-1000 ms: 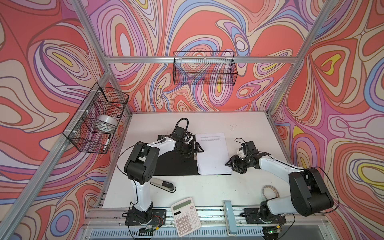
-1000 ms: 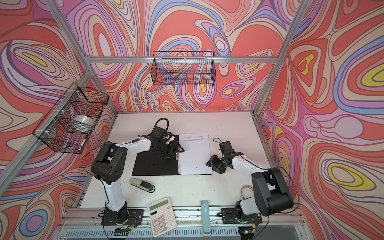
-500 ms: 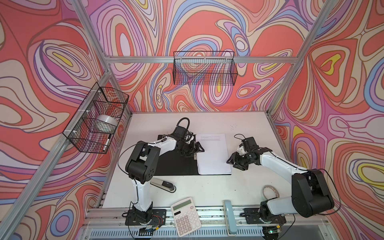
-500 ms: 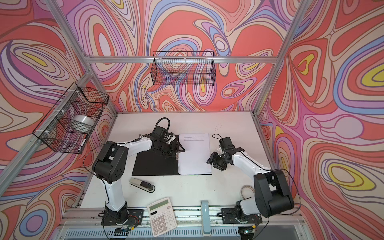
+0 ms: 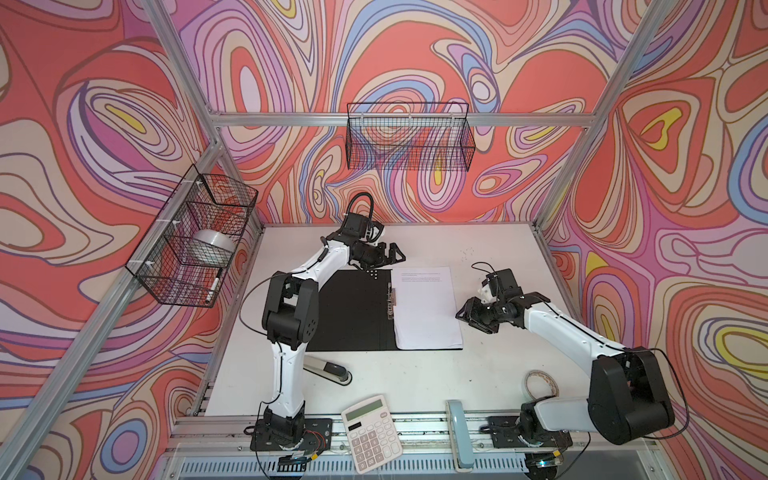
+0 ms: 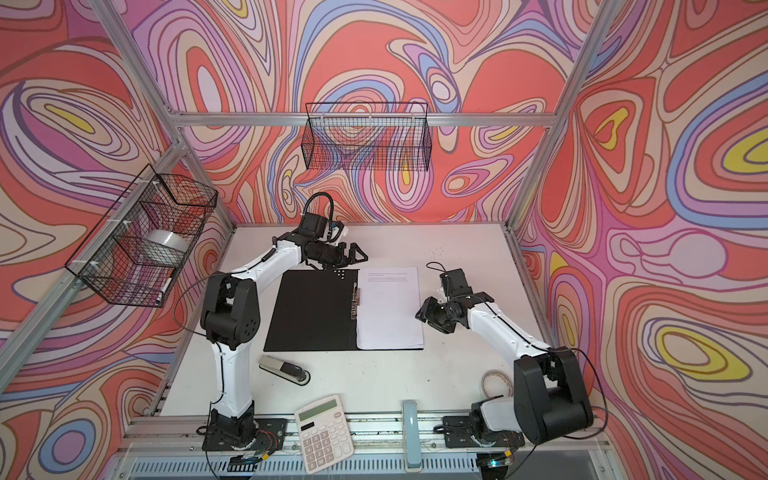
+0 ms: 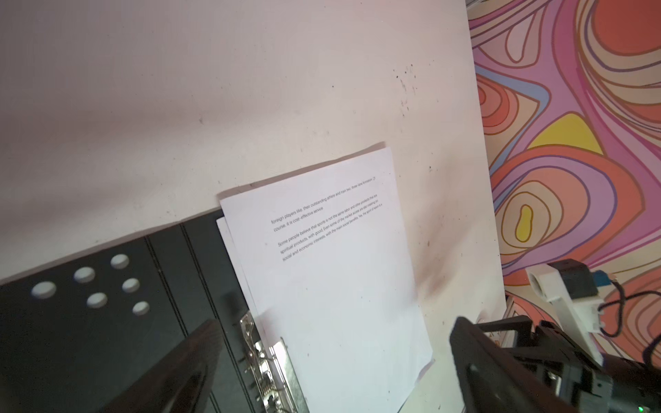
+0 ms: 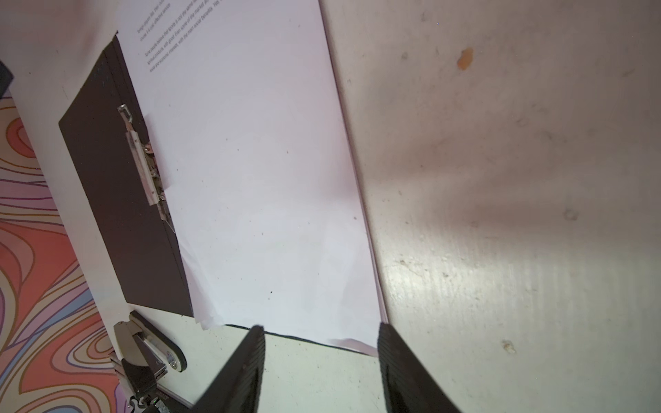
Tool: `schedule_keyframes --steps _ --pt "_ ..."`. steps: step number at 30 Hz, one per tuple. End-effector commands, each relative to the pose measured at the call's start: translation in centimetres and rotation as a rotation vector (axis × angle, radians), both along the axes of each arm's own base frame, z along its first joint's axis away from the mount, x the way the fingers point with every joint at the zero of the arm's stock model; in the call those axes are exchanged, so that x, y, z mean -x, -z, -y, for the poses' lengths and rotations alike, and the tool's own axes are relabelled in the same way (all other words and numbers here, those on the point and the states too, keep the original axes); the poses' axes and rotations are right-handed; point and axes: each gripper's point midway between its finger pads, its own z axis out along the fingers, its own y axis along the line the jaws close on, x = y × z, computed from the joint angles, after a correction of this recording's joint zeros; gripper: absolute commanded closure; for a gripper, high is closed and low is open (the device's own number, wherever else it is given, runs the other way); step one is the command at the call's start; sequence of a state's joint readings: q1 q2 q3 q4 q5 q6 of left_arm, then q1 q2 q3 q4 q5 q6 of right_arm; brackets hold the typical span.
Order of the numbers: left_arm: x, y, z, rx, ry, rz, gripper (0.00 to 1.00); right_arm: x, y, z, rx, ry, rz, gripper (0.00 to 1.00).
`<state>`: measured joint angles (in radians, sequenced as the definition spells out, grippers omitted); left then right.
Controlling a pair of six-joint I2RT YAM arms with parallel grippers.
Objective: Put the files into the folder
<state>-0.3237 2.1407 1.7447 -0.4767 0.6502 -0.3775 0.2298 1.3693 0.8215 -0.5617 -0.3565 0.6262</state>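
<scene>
Pulling my wide, empty left gripper (image 5: 397, 255) back from the spine clip (image 5: 390, 301), I judge the files (image 5: 426, 309) placed: they lie in the open folder (image 5: 349, 311), just ahead of my half-parted, empty right gripper (image 5: 467, 318).

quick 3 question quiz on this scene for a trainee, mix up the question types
1. True or false: the folder lies open, with the files on its right half in both top views.
2. What sits in the wire basket on the left side wall? A a cup; B a pale roll; C scissors.
3. Short answer: what does the right gripper hold?
Key: 1 true. 2 B. 3 nothing; its jaws stand open and empty at the right edge of the files.
</scene>
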Motion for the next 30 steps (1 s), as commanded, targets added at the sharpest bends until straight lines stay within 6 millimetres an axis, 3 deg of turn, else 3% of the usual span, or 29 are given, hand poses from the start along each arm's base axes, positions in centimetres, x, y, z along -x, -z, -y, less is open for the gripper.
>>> schedule_keyframes --steps 1,9,30 --pt "0.2 2.8 0.3 -0.016 0.013 -0.088 0.00 -0.6 -1.1 -0.2 -0.022 0.004 0.040 0.47" --pt "0.7 4.8 1.0 0.049 0.000 -0.193 0.01 0.0 -1.0 -0.1 -0.023 0.006 0.043 0.47" --pt "2.2 4.8 2.0 0.179 0.037 -0.287 0.04 0.1 -1.6 -0.1 -0.036 0.016 0.063 0.48"
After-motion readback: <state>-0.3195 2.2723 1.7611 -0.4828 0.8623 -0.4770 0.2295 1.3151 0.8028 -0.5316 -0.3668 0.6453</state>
